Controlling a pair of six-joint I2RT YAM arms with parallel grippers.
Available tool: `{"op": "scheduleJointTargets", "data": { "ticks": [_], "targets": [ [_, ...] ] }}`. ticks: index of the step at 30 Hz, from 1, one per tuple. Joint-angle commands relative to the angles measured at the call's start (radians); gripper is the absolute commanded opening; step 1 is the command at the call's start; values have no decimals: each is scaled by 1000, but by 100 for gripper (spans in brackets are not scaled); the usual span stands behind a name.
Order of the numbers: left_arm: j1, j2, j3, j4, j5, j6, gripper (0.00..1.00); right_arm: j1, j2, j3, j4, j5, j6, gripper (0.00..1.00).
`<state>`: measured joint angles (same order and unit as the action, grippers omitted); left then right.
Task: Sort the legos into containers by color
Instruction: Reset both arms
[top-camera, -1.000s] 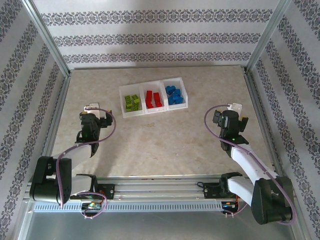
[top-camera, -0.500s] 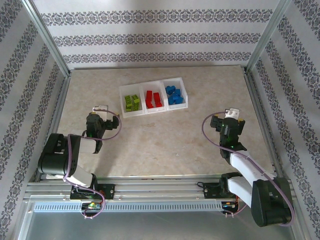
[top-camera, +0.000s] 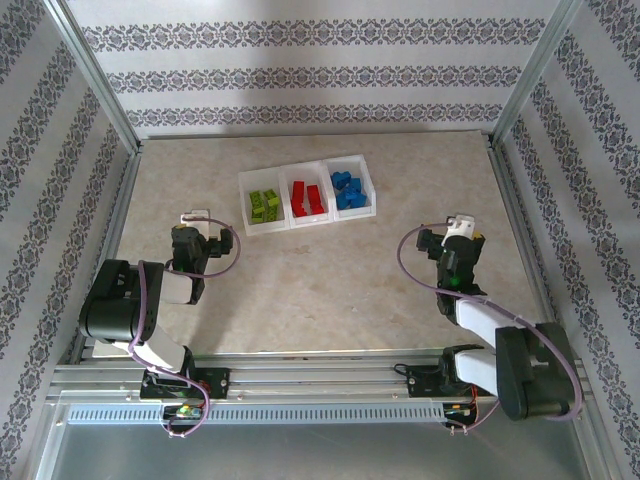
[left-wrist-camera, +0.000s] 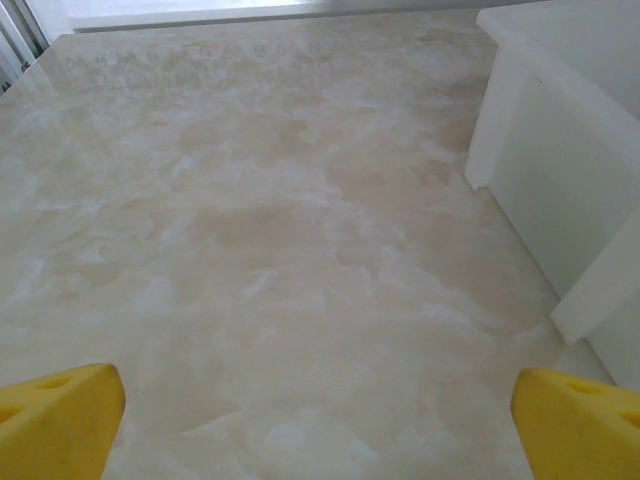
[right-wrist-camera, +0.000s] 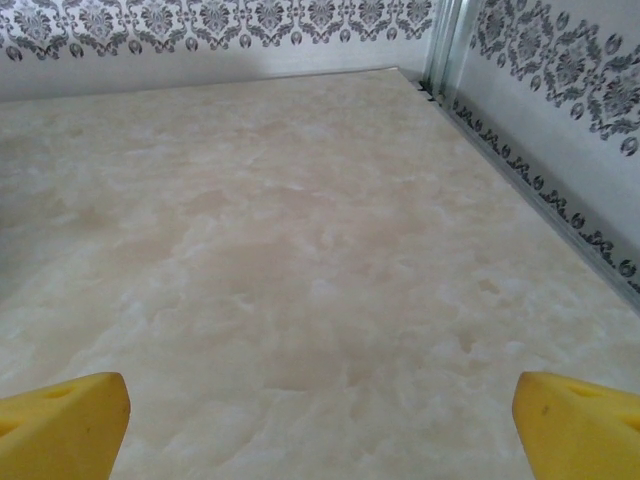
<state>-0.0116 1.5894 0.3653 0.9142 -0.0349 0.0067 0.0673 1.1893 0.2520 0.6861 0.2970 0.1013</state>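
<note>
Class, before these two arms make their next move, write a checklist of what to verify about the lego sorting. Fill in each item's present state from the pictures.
1. Green legos share their bin of the containers with no other colour: ok.
2. Red legos lie alone in the middle bin: ok.
3. Blue legos lie alone in the third bin: ok.
4. Left gripper open and holding nothing, above bare table: ok.
5. Right gripper open and holding nothing: ok.
6. Any brick buried under others matches its bin's colour: cannot tell.
</note>
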Motion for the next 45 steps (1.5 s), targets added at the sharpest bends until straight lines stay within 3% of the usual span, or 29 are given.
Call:
{"op": "scheduleJointTargets", "data": {
  "ticks": [1, 8, 13, 17, 22, 25, 29, 45],
  "targets": [
    [10, 4, 15, 50, -10, -16, 100, -9, 31, -10, 130, -30, 15, 98],
    [10, 4, 15, 49, -8, -17, 100, -20, 112, 19, 197, -53, -24, 98],
    [10, 3, 15, 48, -5, -16, 100, -26, 248, 8, 373, -50, -27, 98],
    [10, 3, 17, 46, -2, -13, 100, -28, 235, 17, 332, -73, -31, 98],
    [10, 3, 17, 46, -1, -13, 100, -43, 356, 31, 446, -167, -44, 98],
    [10, 3, 18, 44, 1, -13, 100, -46, 320, 85, 261, -263, -77, 98],
    [10, 4, 18, 43, 3, -12, 100, -89, 340, 122, 268, -407, -60, 98],
    [10, 3, 20, 40, 21, -7, 100, -92, 342, 119, 273, -410, -61, 98]
  ]
}}
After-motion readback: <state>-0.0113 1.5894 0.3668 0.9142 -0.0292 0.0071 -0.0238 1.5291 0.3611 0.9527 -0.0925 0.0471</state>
